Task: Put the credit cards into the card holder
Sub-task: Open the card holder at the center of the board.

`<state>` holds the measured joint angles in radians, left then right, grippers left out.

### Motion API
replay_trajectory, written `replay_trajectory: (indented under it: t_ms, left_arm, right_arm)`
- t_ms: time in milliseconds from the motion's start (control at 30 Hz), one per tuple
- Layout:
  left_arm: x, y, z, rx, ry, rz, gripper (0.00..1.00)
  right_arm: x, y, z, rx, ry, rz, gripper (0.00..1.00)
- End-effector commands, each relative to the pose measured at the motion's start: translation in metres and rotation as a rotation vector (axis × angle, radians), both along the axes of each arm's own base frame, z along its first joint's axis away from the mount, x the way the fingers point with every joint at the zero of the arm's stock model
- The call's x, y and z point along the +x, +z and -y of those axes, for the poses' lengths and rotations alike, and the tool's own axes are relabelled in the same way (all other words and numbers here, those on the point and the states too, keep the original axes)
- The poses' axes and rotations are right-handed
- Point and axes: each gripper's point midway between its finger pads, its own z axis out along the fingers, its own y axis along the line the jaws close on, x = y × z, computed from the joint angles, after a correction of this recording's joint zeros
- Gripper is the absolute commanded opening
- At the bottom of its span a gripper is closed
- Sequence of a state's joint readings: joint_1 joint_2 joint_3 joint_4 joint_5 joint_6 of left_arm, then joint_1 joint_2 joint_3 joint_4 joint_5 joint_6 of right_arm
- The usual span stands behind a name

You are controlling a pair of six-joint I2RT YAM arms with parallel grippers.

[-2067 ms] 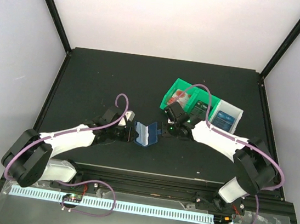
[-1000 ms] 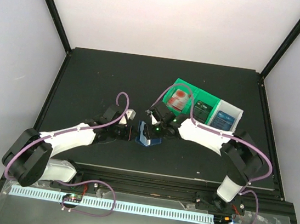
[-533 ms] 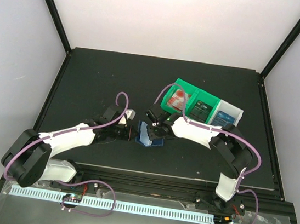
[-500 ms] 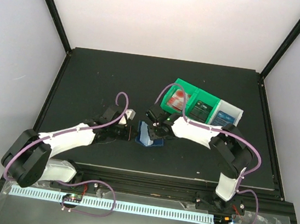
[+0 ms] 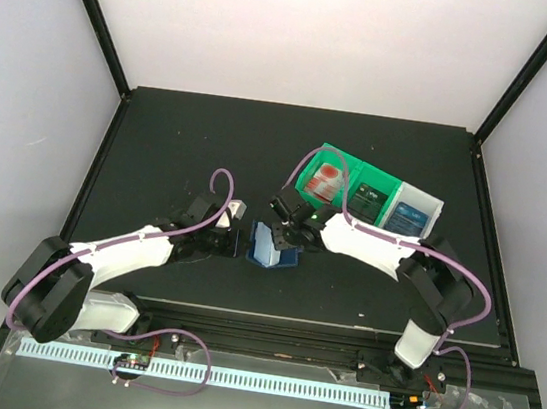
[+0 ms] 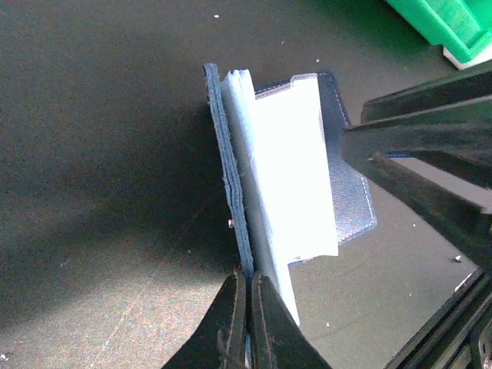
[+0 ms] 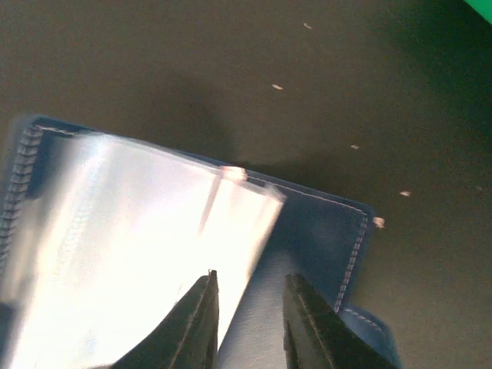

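The card holder [image 5: 270,247], navy with pale clear sleeves, lies open on the black table between the two arms. My left gripper [image 6: 247,280] is shut on the edge of its left flap, which stands upright [image 6: 231,177]. My right gripper [image 7: 250,296] hovers low over the right half, jaws apart, with the edge of a clear sleeve [image 7: 138,254] and the navy cover [image 7: 315,238] between its fingertips. Credit cards lie in the bins: a red-and-white one [image 5: 325,179], a dark one [image 5: 368,195] and a blue one [image 5: 408,219].
Two green bins [image 5: 308,184] and a white bin [image 5: 433,214] stand in a row behind the right arm. A corner of the green bin [image 6: 446,19] shows in the left wrist view. Black frame posts line the table's edges.
The right gripper came from the card holder's right edge to over its right half and its jaws have narrowed over the sleeve. The left gripper has stayed shut on the flap.
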<state>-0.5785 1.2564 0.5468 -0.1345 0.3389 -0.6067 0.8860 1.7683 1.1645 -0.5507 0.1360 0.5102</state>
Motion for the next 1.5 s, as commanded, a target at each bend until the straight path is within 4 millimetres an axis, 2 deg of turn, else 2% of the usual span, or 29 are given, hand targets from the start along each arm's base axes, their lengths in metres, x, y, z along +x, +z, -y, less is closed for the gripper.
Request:
replay_trajectory:
  t_ms: [0, 67, 167, 267, 367, 533, 633, 833, 933, 1100, 1233, 1333, 1467]
  left_arm:
    - [-0.001, 0.004, 0.0, -0.007, 0.011, 0.003, 0.01]
    - [-0.001, 0.003, 0.0, -0.008, 0.011, 0.002, 0.02]
    - [-0.001, 0.004, 0.0, -0.013, 0.011, 0.003, 0.02]
    - [0.0, 0.003, 0.0, -0.012, 0.011, 0.002, 0.02]
    - [-0.001, 0.002, 0.0, -0.01, 0.015, -0.001, 0.02]
    - [-0.002, -0.005, -0.005, 0.003, 0.044, -0.021, 0.06]
    - [-0.001, -0.008, -0.01, 0.024, 0.072, -0.026, 0.15]
    - [0.002, -0.008, -0.021, 0.065, 0.124, -0.007, 0.42]
    - [0.004, -0.006, -0.027, 0.079, 0.155, 0.006, 0.46]
    - [0.007, 0.001, -0.036, 0.078, 0.205, 0.051, 0.43]
    - [0.005, 0.007, -0.031, 0.023, 0.188, 0.078, 0.36]
    - [0.001, 0.005, -0.024, -0.025, 0.16, 0.076, 0.3]
    - [-0.002, 0.001, -0.013, -0.077, 0.119, 0.061, 0.25]
  right_arm:
    - [-0.005, 0.035, -0.028, 0.173, 0.066, 0.022, 0.18]
    - [-0.003, 0.039, -0.028, 0.189, 0.056, 0.038, 0.09]
    - [-0.004, 0.041, -0.033, 0.217, 0.069, 0.031, 0.07]
    - [-0.009, 0.034, -0.043, 0.243, 0.095, -0.014, 0.07]
    - [-0.011, 0.018, -0.046, 0.232, 0.091, -0.052, 0.11]
    - [-0.014, -0.016, -0.046, 0.171, 0.084, -0.121, 0.25]
    - [-0.016, -0.028, -0.047, 0.15, 0.083, -0.146, 0.3]
    - [-0.014, -0.042, -0.041, 0.064, 0.068, -0.132, 0.43]
    - [-0.014, -0.051, -0.035, 0.002, 0.061, -0.121, 0.48]
    - [-0.014, -0.067, -0.023, -0.101, 0.039, -0.092, 0.5]
    - [-0.017, -0.074, -0.017, -0.127, 0.016, -0.096, 0.49]
    - [-0.017, -0.072, -0.019, -0.109, 0.012, -0.097, 0.46]
    - [-0.017, -0.058, -0.029, -0.055, 0.017, -0.096, 0.39]
